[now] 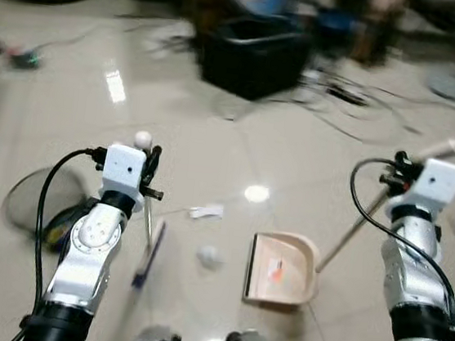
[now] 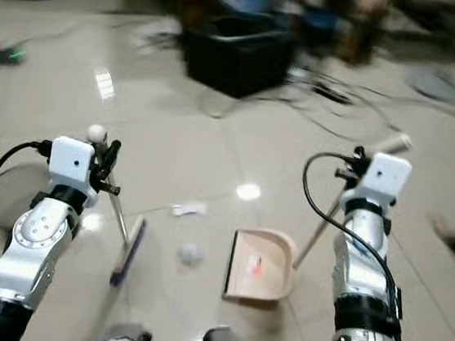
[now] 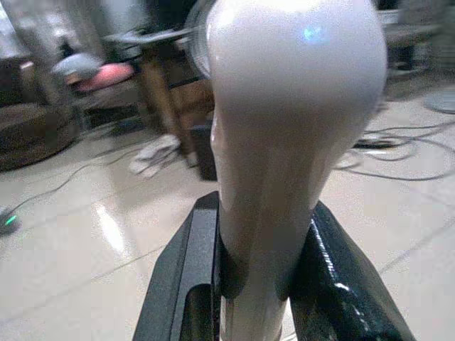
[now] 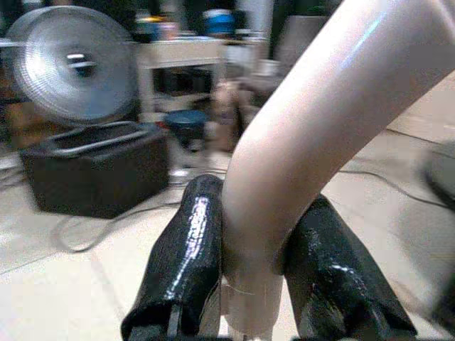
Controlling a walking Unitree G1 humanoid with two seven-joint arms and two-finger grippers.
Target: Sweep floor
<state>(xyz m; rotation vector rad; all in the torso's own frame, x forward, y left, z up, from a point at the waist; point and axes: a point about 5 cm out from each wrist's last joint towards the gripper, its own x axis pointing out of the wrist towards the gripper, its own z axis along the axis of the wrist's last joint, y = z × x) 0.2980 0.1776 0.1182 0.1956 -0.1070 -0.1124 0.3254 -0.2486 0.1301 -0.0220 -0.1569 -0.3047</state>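
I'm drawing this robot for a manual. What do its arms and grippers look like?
Both arms are jointed silver metal with black bands near the base. Each wrist carries a white boxy block, and a black cable loops out from it. The left gripper and right gripper each have two long, glossy black fingers with rounded tips.

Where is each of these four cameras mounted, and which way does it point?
Left eye: on the head, looking down at the floor; both arms, broom, dustpan.
Right eye: beside it, same scene.
Left wrist: along the left gripper, shut on the broom handle.
Right wrist: along the right gripper, shut on the dustpan handle, facing a black bin.
Shared: that bin shows from the head too.
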